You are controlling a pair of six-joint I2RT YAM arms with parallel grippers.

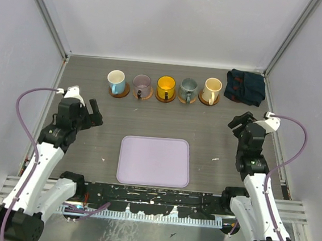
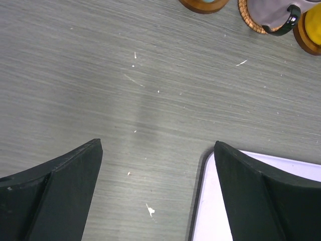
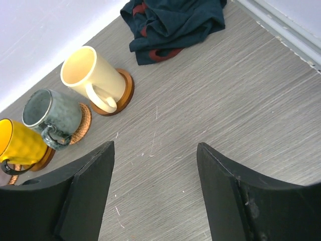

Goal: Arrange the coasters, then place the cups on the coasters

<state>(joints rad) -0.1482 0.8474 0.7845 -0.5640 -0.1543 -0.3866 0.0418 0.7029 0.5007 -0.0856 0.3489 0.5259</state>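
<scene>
Several cups stand in a row at the back of the table, each on its own brown coaster: light-blue (image 1: pixel 115 82), purple-grey (image 1: pixel 141 85), yellow (image 1: pixel 165 87), grey-teal (image 1: pixel 187 89) and cream (image 1: pixel 212 90). My left gripper (image 1: pixel 95 113) hovers open over bare table near the blue cup's side, nothing between its fingers (image 2: pixel 75 175). My right gripper (image 1: pixel 238 122) is also open and empty, short of the cream cup (image 3: pixel 90 75) on its coaster (image 3: pixel 124 91). The grey-teal cup (image 3: pixel 50 115) and the yellow cup (image 3: pixel 17 143) show at the right wrist view's left.
A lavender rectangular tray (image 1: pixel 154 161) lies in the middle near the front; its corner (image 2: pixel 208 221) shows beside my left gripper's right finger. A dark blue cloth (image 1: pixel 245 86) is bunched in the back right corner, close to the cream cup. Walls enclose three sides.
</scene>
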